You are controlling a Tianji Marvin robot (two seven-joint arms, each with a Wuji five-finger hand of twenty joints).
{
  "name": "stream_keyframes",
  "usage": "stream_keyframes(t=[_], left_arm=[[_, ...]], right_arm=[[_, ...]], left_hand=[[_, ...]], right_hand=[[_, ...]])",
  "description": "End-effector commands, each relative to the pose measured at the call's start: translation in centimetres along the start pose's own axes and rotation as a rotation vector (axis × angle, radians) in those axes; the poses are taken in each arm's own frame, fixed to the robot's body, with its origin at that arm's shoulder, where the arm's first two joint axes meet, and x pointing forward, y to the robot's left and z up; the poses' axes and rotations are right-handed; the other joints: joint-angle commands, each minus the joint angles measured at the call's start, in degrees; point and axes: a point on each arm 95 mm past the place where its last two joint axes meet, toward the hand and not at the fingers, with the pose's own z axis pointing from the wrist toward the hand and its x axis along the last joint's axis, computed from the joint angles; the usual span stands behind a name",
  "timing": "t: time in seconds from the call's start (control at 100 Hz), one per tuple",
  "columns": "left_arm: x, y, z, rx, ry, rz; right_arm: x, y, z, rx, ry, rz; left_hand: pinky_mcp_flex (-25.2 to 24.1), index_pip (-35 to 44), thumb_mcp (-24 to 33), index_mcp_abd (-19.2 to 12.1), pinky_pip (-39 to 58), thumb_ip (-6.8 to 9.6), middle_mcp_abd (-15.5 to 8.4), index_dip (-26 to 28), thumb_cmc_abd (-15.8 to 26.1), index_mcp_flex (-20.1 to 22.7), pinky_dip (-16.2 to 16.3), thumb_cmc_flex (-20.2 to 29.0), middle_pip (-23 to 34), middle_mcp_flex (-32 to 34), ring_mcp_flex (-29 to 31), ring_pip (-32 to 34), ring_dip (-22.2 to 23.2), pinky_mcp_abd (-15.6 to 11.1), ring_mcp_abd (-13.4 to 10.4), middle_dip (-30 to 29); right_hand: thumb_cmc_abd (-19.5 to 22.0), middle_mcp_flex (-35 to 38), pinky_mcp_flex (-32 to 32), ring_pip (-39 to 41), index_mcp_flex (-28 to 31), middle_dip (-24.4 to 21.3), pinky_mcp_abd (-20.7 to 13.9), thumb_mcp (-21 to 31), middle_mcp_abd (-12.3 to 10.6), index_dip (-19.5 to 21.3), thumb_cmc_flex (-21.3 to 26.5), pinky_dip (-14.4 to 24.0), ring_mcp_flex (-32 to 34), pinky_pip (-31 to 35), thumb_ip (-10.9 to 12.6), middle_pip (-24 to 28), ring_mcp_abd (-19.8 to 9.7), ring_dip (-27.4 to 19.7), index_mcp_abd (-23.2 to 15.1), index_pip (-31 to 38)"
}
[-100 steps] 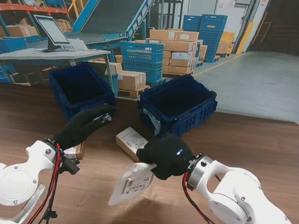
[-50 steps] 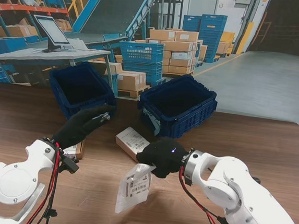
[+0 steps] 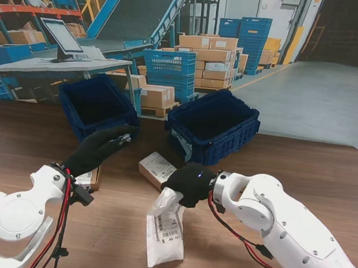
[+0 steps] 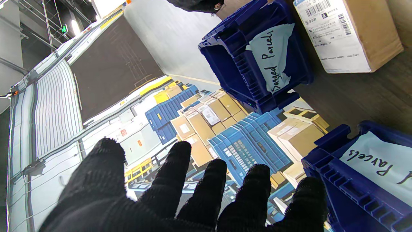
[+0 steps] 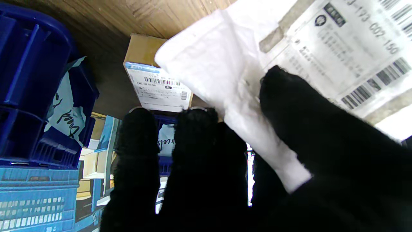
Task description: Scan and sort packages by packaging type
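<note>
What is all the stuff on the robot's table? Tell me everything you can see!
White plastic mailer bag with a printed label: one, white, hanging from the right hand, its lower end on the table nearer to me.
Brown cardboard box with a white label: one, brown, mid-table, just left of the right hand.
Second small cardboard box: one, brown, partly hidden beside the left wrist.
Dark blue plastic crates: two, blue, far edge of the table, each with a handwritten paper label.
Brown wooden table: one, brown, under everything.
Left hand: one, black glove, open, fingers spread.
Right hand: one, black glove, pinching the bag.
</note>
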Motion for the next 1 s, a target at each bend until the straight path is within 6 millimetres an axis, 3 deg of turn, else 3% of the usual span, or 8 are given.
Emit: stream_keyframes(t=[0.0,0.16,0.51,0.65,0.8,0.99], left_arm=[[0.1,0.3,0.0,-0.018,0.0,-0.008],[0.1,0.4,0.0,-0.02,0.001,-0.008],[0.0,0.5,0.0,-0.027,0.003,-0.006],[-0.1,0.5,0.1,-0.027,0.004,-0.007],[-0.1,0.4,0.1,-0.029,0.004,-0.008],[-0.1,0.4,0.1,-0.031,0.005,-0.009]], right_arm=[[0.1,-0.3,0.3,0.012,-0.001,0.008],[-0.1,-0.6,1.2,0.019,-0.011,0.009],[-1.3,-1.5,3.2,0.008,-0.049,0.019],[-1.7,-1.6,3.8,0.008,-0.065,0.026],[-2.1,-1.8,4.2,0.015,-0.083,0.027],[-2.6,-2.0,4.3,0.037,-0.1,0.03]], left_hand=[[0.4,0.4,-2.5,-2.1,-1.1,0.07,-1.0,0.3,1.9,0.8,0.2,-0.6,0.0,0.4,-0.4,-1.2,-0.1,-0.6,-0.2,-0.5],[0.4,0.5,-2.5,-2.0,-1.1,0.07,-1.1,0.3,1.9,0.8,0.2,-0.6,0.0,0.4,-0.4,-1.2,-0.1,-0.6,-0.2,-0.5],[0.4,0.5,-2.5,-2.0,-1.1,0.06,-1.1,0.3,1.9,0.8,0.2,-0.6,0.0,0.4,-0.4,-1.2,-0.1,-0.6,-0.2,-0.5],[0.4,0.5,-2.5,-2.1,-1.1,0.07,-1.0,0.3,1.9,0.8,0.2,-0.6,0.0,0.4,-0.4,-1.2,-0.1,-0.6,-0.1,-0.5],[0.4,0.4,-2.5,-2.1,-1.1,0.08,-1.1,0.3,1.8,0.8,0.2,-0.6,0.0,0.3,-0.4,-1.2,-0.1,-0.7,-0.2,-0.5],[0.3,0.4,-2.4,-2.0,-1.1,0.08,-1.2,0.3,1.9,0.8,0.2,-0.6,0.0,0.3,-0.4,-1.2,-0.1,-0.7,-0.2,-0.5]], right_hand=[[0.2,-0.7,-0.5,-0.4,-0.2,-0.4,0.2,0.3,-0.9,0.3,2.9,-0.2,-0.3,-0.9,3.8,-0.3,0.3,0.0,-1.9,-0.2],[0.8,-2.0,-1.5,-1.6,-1.6,-1.3,0.3,-0.6,-0.2,0.0,2.4,-0.5,-1.7,-2.0,3.8,-1.4,0.9,-0.2,-1.7,-1.4],[2.1,-4.9,-3.8,-4.5,-5.6,-3.3,-0.1,-0.8,2.5,-5.4,1.1,-0.9,-4.8,-4.1,4.8,-4.8,2.0,-0.7,-0.2,-7.1],[2.5,-6.0,-4.7,-5.8,-6.1,-4.1,0.0,-1.1,3.9,-9.1,1.0,-1.1,-6.1,-5.1,5.0,-6.6,2.8,-0.9,-0.1,-9.4],[3.4,-7.8,-6.2,-7.3,-5.6,-5.1,-0.1,-1.2,6.2,-16.8,0.8,-1.2,-8.2,-6.3,5.4,-9.8,3.7,-0.8,-0.3,-14.8],[3.9,-9.5,-7.5,-8.7,-6.0,-5.4,-0.2,-1.6,6.7,-21.7,0.5,-1.3,-10.1,-7.5,5.6,-11.0,4.2,-0.8,0.1,-17.0]])
